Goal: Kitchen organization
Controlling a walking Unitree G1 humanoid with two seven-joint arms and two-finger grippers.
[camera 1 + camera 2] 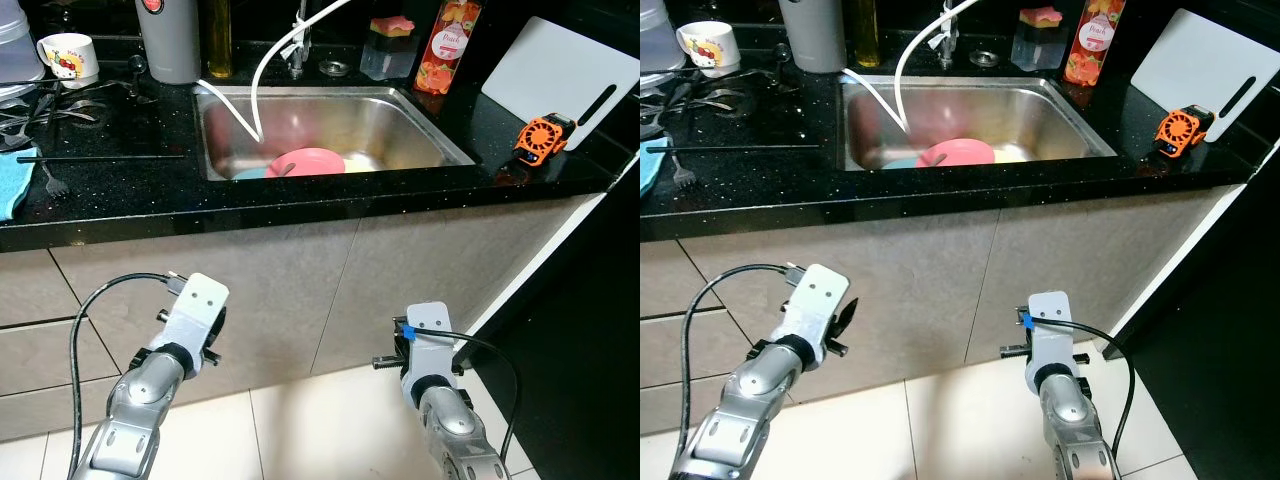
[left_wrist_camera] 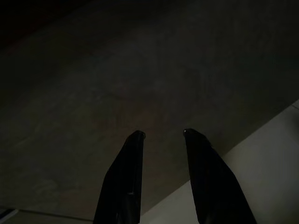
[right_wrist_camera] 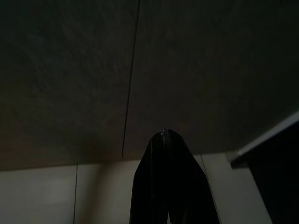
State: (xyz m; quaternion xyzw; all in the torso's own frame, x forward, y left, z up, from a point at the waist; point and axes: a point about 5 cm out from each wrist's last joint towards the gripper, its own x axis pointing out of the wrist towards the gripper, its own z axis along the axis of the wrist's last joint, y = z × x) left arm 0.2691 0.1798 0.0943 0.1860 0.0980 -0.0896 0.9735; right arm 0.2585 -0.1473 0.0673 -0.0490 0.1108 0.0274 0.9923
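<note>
Head camera, sink: I see a steel sink (image 1: 420,125) set into a black speckled counter (image 1: 120,200), straight ahead of me and above both arms.
Head camera, dishes: a pink plate (image 1: 312,160) lies in the basin near its front wall, with something light blue under its left edge and something pale yellow at its right; I cannot tell what those two are.
Head camera, hose: a white hose (image 1: 262,70) loops down from the faucet (image 1: 298,45) into the basin just behind the plate.
Head camera, back row: a grey canister (image 1: 170,45), a dark bottle beside it, a clear holder with a sponge (image 1: 390,27) on top, and a red-orange peach bottle (image 1: 447,45).
Head camera, left counter: a white mug (image 1: 68,57) with a cartoon print, metal utensils, a blue cloth (image 1: 12,180) at the edge.
Head camera, right counter: a white cutting board (image 1: 560,75) and a small orange fan (image 1: 543,138) just in front of it.
Head camera, arms: both hang low before the grey cabinet fronts (image 1: 300,290), above pale floor tiles.
Left wrist camera: very dark; the left gripper (image 2: 163,135) faces the cabinet with its two fingers parted, a clear gap between them, nothing held.
Right wrist camera: dark as well; the right gripper (image 3: 164,133) points at a cabinet door seam, its fingers pressed together into one tip, holding nothing.
</note>
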